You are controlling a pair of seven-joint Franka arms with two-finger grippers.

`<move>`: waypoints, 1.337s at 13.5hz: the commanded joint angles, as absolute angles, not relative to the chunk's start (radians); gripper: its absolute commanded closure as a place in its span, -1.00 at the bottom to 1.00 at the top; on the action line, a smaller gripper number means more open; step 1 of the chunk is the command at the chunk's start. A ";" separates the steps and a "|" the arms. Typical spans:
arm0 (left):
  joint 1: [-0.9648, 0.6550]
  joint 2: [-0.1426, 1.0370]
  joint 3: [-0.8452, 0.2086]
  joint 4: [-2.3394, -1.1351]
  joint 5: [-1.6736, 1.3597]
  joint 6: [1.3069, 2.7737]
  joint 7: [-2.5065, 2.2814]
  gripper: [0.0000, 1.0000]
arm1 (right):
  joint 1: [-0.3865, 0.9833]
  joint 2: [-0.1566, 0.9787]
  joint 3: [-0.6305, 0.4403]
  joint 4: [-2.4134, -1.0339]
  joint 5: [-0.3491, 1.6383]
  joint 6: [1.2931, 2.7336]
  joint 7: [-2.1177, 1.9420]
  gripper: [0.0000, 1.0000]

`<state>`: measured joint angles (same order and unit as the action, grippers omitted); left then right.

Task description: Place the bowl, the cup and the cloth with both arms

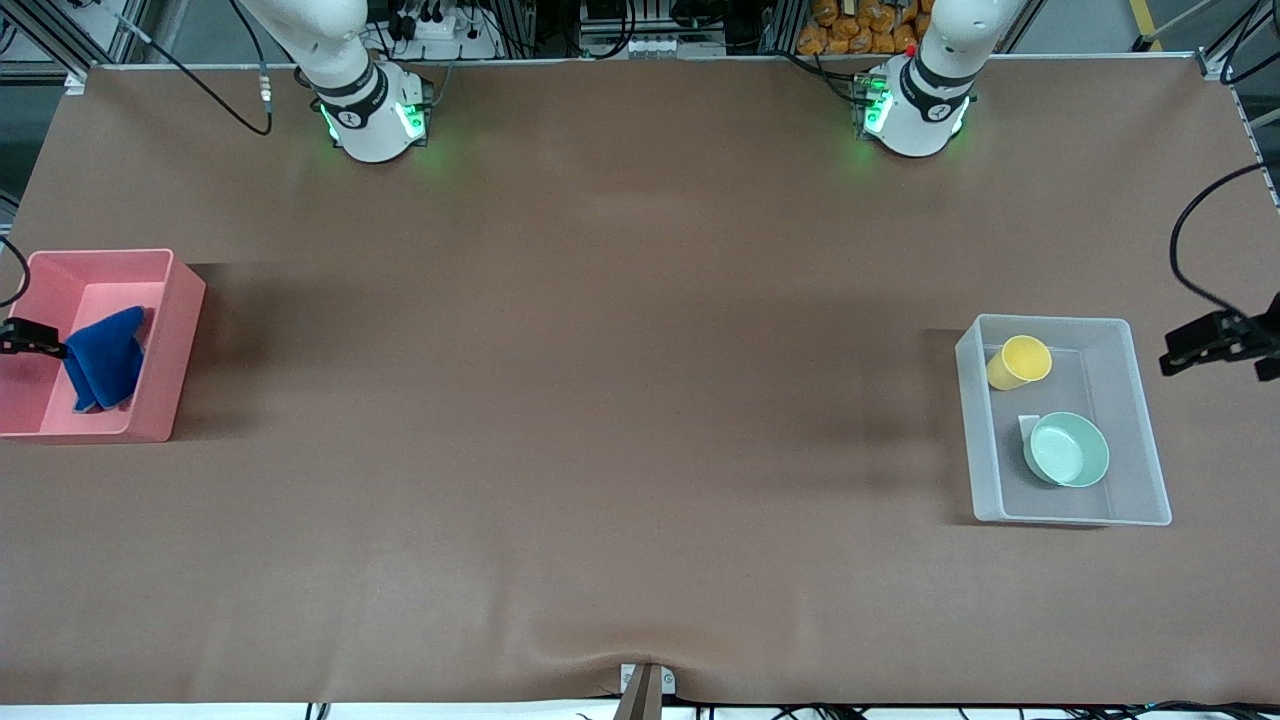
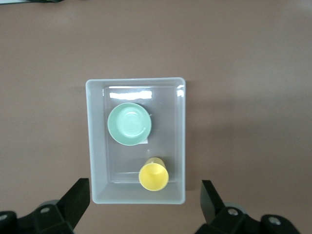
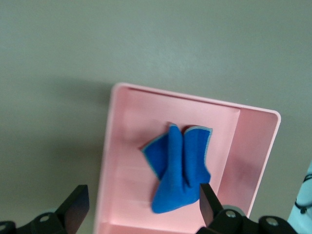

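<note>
You've got the brown table [image 1: 620, 400] w/ two bins at opposite ends. Clear plastic bin [image 1: 1140, 400] at the left arm's end holds the pale mint-green bowl [image 1: 1068, 450] and, just beside it, the small yellow cup [image 1: 1018, 362]. Pink plastic bin [image 1: 170, 340] at the right arm's end holds the crumpled royal-blue cloth [image 1: 105, 358]. Looks all placed, nothing left. Left gripper [image 2: 145, 197] hangs over the clear bin, right gripper [image 3: 144, 204] over the pink one; both sets of jaws apart, empty.

Left gripper [image 2: 143, 200]: up in the air over the clear bin [image 2: 96, 146], fingers spread wide, nothing between them.
Right gripper [image 3: 141, 204]: up in the air over the pink bin [image 3: 109, 161], fingers likewise spread and empty (only the fingertips show in each wrist view).
</note>
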<state>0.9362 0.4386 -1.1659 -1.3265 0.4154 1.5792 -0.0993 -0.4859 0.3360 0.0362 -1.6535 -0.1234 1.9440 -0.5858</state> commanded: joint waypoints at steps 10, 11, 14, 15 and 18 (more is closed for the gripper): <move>0.738 0.203 -0.946 -1.338 0.217 1.517 -0.133 -1.00 | -0.086 0.086 0.028 -1.629 -0.048 1.665 -0.135 -1.00; 0.647 0.165 -0.823 -1.338 0.153 1.520 -0.130 -1.00 | -0.089 0.059 0.022 -1.631 0.000 1.649 -0.135 -1.00; 0.273 0.075 -0.380 -1.368 0.028 1.519 -0.118 -1.00 | -0.083 -0.003 0.023 -1.631 0.018 1.600 -0.040 -1.00; 0.176 0.054 -0.280 -1.391 0.026 1.520 -0.118 -1.00 | -0.066 -0.011 0.021 -1.631 0.018 1.570 -0.022 -1.00; 0.075 0.009 -0.175 -1.451 0.025 1.520 -0.118 -1.00 | -0.051 -0.044 0.015 -1.631 0.017 1.494 0.023 -1.00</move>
<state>0.1223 0.0706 -0.2376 -1.3759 0.0473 1.5147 -0.1319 -0.0619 -0.0074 0.0231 -1.6135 0.0029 1.5298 -0.0114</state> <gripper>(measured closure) 0.000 0.000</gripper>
